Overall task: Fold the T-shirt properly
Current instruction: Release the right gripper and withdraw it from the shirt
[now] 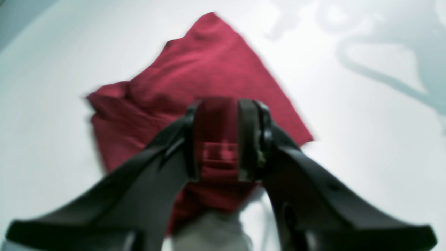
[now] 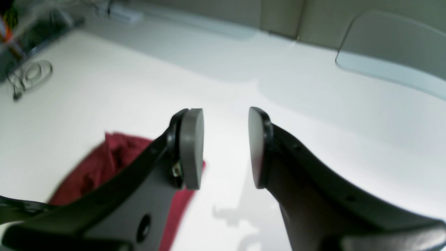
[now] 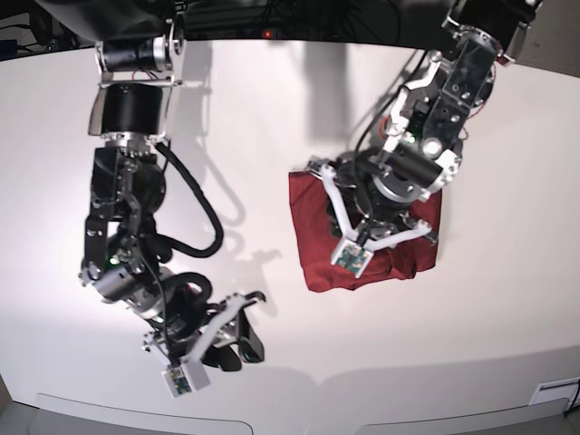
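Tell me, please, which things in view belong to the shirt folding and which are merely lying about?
Part of the job:
- T-shirt, maroon, bunched on the table
- left end effector, part open, empty, above it
- right end effector, open, empty

Just lying about:
- coiled cable at the table's far edge

The T-shirt point(image 3: 313, 231) lies bunched on the table point(image 3: 507, 299), toward the base view's right. The left gripper point(image 3: 381, 222) sits directly over it, nothing between its jaws. The right gripper point(image 3: 240, 331) hangs well apart at the view's lower left, above bare tabletop.
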Available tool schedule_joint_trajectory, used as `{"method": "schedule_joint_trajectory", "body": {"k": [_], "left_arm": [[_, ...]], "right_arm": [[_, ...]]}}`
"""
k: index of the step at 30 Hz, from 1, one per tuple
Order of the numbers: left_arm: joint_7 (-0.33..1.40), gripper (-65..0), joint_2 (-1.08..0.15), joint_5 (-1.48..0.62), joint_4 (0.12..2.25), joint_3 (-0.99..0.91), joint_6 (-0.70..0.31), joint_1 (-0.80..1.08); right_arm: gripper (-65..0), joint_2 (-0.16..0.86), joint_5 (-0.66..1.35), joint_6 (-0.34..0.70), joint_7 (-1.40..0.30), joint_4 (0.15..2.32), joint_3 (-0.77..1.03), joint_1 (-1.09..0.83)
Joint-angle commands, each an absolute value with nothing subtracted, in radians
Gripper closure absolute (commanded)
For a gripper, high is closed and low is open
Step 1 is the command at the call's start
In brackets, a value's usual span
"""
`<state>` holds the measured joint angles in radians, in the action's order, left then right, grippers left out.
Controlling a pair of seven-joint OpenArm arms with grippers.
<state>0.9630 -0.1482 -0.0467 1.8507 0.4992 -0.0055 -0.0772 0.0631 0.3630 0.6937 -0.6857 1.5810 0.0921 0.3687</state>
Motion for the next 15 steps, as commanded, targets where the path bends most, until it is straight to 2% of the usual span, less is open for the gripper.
{"method": "schedule_joint_trajectory", "body": {"k": [1, 8, 15], "left_arm": [[0.953, -15.0, -0.125, -0.046, 1.870, 0.499, -0.013, -0.079], [0.868, -15.0, -0.104, 0.085, 1.834, 0.499, -0.015, 0.021], [0.829, -15.0, -0.103, 0.186, 1.667, 0.498, -0.001, 0.030]], "right_arm": [[-21.6, 0.083, 0.378, 0.698, -0.660, 1.600, 0.111, 0.393], [-21.6, 0.148, 0.379, 0.698, -0.683, 1.600, 0.157, 0.379], [-21.6, 0.161, 0.410, 0.698, -0.729, 1.600, 0.157, 0.379]]}}
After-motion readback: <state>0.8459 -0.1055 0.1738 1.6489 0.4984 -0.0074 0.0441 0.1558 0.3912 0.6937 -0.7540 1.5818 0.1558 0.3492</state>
